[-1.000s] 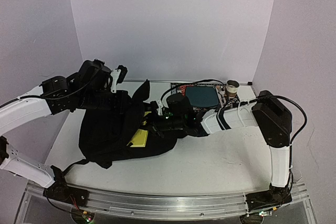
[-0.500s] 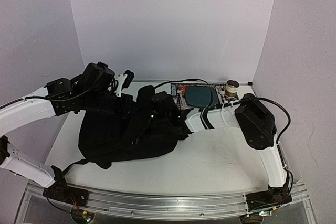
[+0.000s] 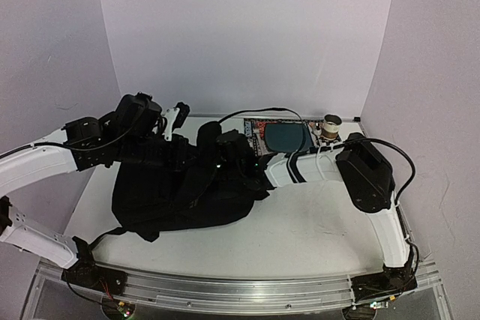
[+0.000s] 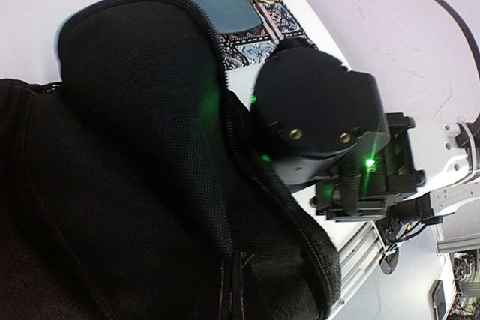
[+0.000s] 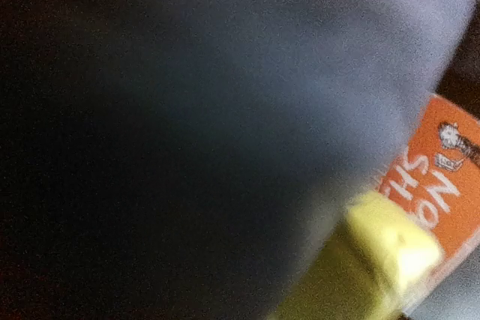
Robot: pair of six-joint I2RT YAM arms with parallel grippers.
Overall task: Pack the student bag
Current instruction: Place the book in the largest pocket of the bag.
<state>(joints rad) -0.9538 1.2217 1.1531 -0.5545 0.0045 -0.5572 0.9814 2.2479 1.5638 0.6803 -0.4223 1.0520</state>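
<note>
The student bag [image 3: 161, 200] lies black and slumped on the left half of the table. My left gripper [image 3: 178, 157] is shut on the bag's upper flap and holds it raised. The same fabric [image 4: 112, 148] fills much of the left wrist view. My right arm's wrist [image 3: 232, 151] reaches in under the flap, and its gripper is hidden inside the bag. The right wrist view is dark and blurred. Its lower right shows a yellow book edge [image 5: 375, 260] beside an orange cover with white letters [image 5: 435, 177]. No fingers can be made out there.
A patterned mat with a teal oval [image 3: 289, 136] lies at the back of the table, and a small cup [image 3: 331, 127] stands beside it. White walls close in the left, back and right sides. A metal rail [image 3: 240, 290] runs along the near edge.
My right arm has pushed left into the bag's mouth. The yellow book seen at the opening a second ago is no longer visible from above. The left arm barely moved.
</note>
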